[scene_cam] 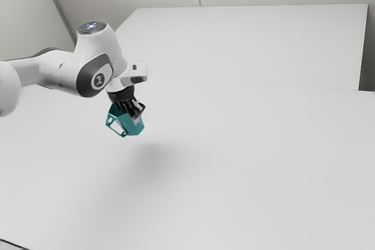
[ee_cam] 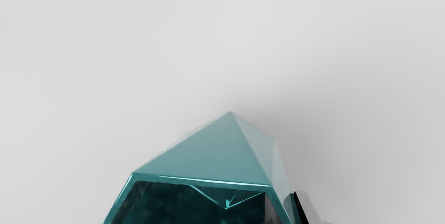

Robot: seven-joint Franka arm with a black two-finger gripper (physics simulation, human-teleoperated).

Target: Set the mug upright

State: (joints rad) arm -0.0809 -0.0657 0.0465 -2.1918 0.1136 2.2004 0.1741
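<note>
The black gripper [scene_cam: 137, 115] is pointed downward and holds the teal, faceted mug [scene_cam: 132, 126] in the air, with a soft shadow on the surface below. The mug is tilted, its handle side toward the exterior view's left. In the wrist view the mug [ee_cam: 205, 154] has its dark open mouth turned toward the camera. There the gripper [ee_cam: 286, 213] has one finger against the outside of the wall, and a grey piece, apparently the other finger, shows inside the mouth. The wall is pinched between them.
A broad white tabletop [scene_cam: 246, 162] extends under the arm and toward the exterior view's right. Behind it stands a large white panel or surface [scene_cam: 252, 42]. A dark thin line crosses the near left corner.
</note>
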